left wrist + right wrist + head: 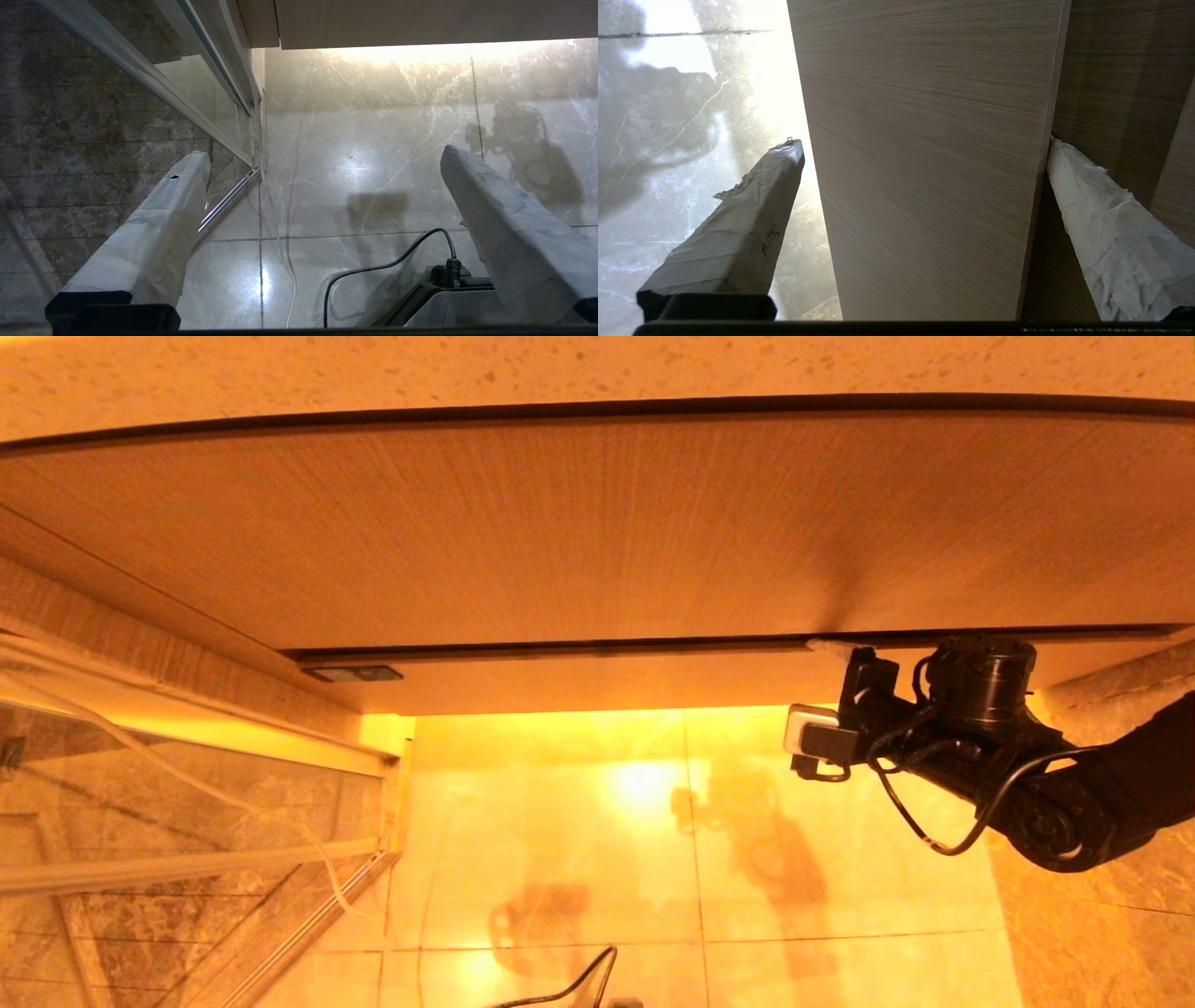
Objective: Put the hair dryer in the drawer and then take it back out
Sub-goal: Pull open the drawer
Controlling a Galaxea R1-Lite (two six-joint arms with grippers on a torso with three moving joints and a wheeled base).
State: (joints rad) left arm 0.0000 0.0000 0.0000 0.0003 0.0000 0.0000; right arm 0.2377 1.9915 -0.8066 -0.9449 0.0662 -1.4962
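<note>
Glossy marble floor [560, 859] fills the lower half of the head frame, warm strip light washing it from under the cabinet; a glass shower screen [187, 803] with metal rails sits lower left.

Near: left tool [322, 186] parked low over the floor, tape-wrapped fingers spread wide, nothing between them. A black cable and a grey box show at the bottom of its wrist view. Idle.

Mid: right tool [924, 144] at right of centre in the head frame, arm coming in from the right edge. Jaws fully spread and straddling the upper edge of the drawer [597, 672], the narrow wood-grain front running across the middle of the frame. In the right wrist view one finger [752, 219] sits out on the floor side of the panel, the other finger [1092, 214] is tucked behind it, apparently touching its edge. Not clamped on anything. My read: it hooks the handleless front from above because there's no pull to grab, so the next move is a pull-out.

Far: taller wood-grain panel [597, 523] above the drawer, speckled stone counter [597, 369] along the top of the frame.

Drawer looks shut. Hair dryer not visible in any view, so I can't place it.
</note>
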